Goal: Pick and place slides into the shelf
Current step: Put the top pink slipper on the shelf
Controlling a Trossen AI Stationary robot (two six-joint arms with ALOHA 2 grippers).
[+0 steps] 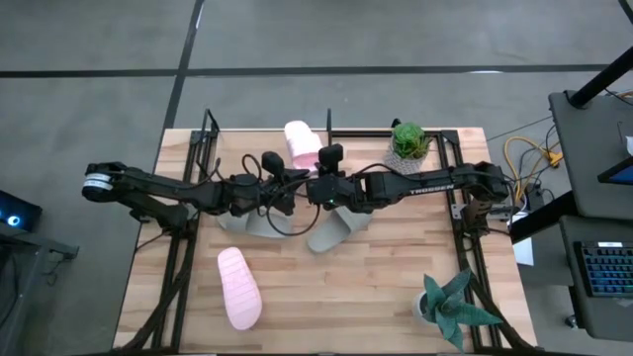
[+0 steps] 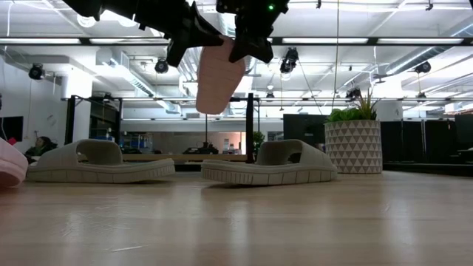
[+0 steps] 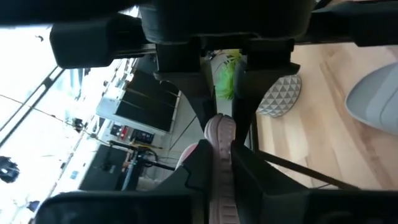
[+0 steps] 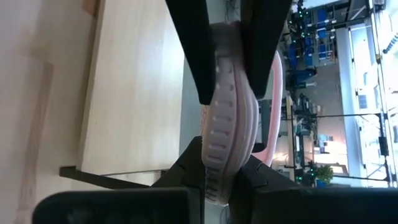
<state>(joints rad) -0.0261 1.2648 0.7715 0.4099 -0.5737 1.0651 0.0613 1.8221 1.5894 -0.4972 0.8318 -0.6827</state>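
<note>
Left pincer (image 1: pixel 280 188) and right pincer (image 1: pixel 315 188) both pinch one pink slide (image 2: pixel 219 75) aloft above the shelf (image 1: pixel 257 138); pink slide on worktop (image 1: pixel 238 288) and two grey-green slides (image 2: pixel 100 162) remain unplaced; none shelved yet

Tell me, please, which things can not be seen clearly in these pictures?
- High view: the two grey-green slides are partly hidden by the arms.
- High view: the shelf board is not distinguishable from the tabletop.
- Low view: the second pink slide is cut by the picture's edge.
- Left wrist view: the held pink slide is mostly hidden between the left hand's fingers.
</note>
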